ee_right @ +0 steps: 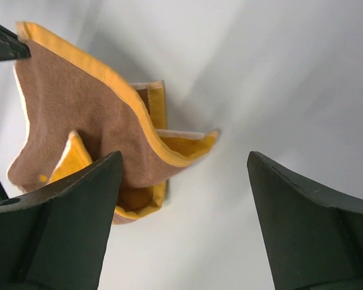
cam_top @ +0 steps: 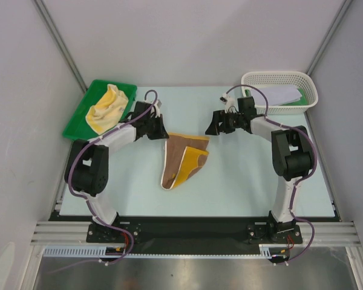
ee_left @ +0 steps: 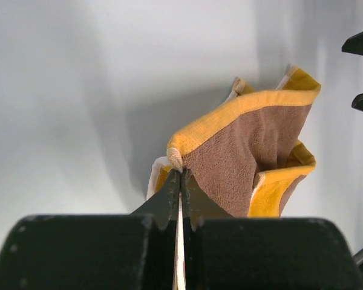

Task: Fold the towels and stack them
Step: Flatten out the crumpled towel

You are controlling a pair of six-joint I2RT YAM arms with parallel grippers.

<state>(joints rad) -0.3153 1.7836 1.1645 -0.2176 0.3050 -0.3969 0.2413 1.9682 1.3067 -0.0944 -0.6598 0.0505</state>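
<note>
A brown towel with a yellow border (cam_top: 183,158) lies crumpled mid-table, one top corner raised. My left gripper (cam_top: 163,133) is shut on that corner; in the left wrist view the closed tips (ee_left: 181,173) pinch the hem of the towel (ee_left: 248,154). My right gripper (cam_top: 214,127) hangs open just right of the towel's other top corner, nothing between its fingers (ee_right: 184,160), the towel (ee_right: 78,103) lying to the left of them. A yellow towel (cam_top: 106,107) sits bunched in the green tray (cam_top: 78,122). A white towel (cam_top: 282,94) lies in the mesh basket (cam_top: 279,78).
The green tray stands at the back left, the white basket at the back right with a green edge (cam_top: 297,102) under the white cloth. Grey walls close in both sides. Bare table shows in front of the brown towel.
</note>
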